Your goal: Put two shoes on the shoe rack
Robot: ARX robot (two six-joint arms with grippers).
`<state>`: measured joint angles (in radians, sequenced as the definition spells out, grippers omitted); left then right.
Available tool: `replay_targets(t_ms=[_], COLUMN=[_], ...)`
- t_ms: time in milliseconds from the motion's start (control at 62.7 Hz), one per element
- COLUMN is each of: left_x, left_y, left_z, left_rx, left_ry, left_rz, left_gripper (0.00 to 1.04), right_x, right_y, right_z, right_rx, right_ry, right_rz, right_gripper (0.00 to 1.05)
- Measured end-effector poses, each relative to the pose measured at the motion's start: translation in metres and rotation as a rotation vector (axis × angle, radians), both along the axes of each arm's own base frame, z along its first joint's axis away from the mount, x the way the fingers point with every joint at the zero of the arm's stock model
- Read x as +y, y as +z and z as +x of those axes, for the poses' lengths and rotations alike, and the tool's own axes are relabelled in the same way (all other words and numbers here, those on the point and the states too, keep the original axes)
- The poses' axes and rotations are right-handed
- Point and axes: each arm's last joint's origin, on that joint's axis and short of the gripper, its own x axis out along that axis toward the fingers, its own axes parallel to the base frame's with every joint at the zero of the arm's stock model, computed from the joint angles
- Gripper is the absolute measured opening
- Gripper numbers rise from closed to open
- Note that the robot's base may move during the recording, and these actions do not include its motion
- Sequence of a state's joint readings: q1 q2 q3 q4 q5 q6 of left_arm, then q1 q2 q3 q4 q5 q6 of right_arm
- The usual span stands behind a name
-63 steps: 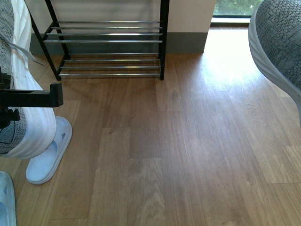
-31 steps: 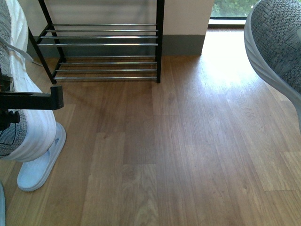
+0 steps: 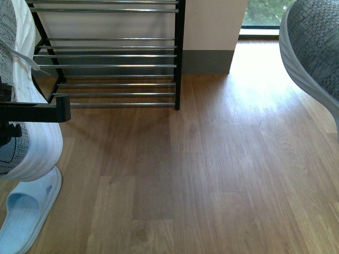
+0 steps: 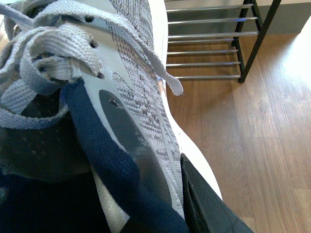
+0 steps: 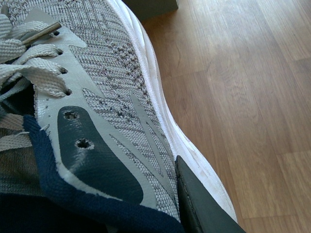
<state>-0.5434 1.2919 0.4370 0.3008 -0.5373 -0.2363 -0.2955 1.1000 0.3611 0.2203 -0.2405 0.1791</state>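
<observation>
The left gripper (image 4: 163, 211) was clenched on the left-hand sneaker (image 3: 39, 143). One black finger (image 4: 201, 204) pressed against the outer side of the grey knit upper by the navy collar; the other finger was hidden. This sneaker hung clear of the wooden floor (image 3: 212, 174) at the left edge of the front view. Its thick white sole faced inward and a pale lace end dangled.

The right gripper (image 5: 160, 213) gripped the right-hand sneaker (image 5: 112, 63) in the same way, with one dark finger (image 5: 199, 206) flat on the side below the zigzag mark. That shoe was also held in the air, at the upper right of the front view.

The shoe rack (image 3: 106, 55) stood against the wall ahead and to the left. Its chrome bars carried nothing on the tiers in view, and both sneakers were well apart from it. A pale blue slipper (image 3: 24, 211) lay on the floor just under the left-hand sneaker. Daylight from a window (image 3: 265, 13) fell on the boards to the right of the rack.
</observation>
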Motion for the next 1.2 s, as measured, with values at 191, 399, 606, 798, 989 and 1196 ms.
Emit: replay_targets(t_ms=[191,399,606,798,989,1196], left_x=[0.0001,-0.0001,-0.0008,-0.0004,0.0011,0.0008], left_y=[-0.0001,-0.0001,-0.0002,-0.0001,0.0,-0.0001], left_z=[-0.0001,-0.0001,-0.0004,-0.0003,0.0003,0.0003], left_rx=[0.0,0.001,0.002,0.001,-0.002,-0.001], left_ry=[0.001,-0.003,-0.009,-0.004,0.011,0.006], left_rz=[0.001,-0.001,0.001,0.002,0.008,0.006], left_gripper=[0.02,0.02,0.02,0.02,0.02,0.02], right_x=[0.0,-0.0001,-0.0003,0.0001,0.0008,0.0008], right_y=[0.0,0.0,0.0,0.0,0.0001,0.0001], right_z=[0.0,0.0,-0.0001,0.0,0.0001,0.0001], right_rx=[0.0,0.0,0.001,0.0,-0.001,-0.001], right_ry=[-0.001,-0.002,-0.005,0.0,0.007,0.007], right_rz=[0.0,-0.001,-0.002,-0.001,0.002,0.002], right_gripper=[0.01,0.01,0.01,0.01,0.01,0.01])
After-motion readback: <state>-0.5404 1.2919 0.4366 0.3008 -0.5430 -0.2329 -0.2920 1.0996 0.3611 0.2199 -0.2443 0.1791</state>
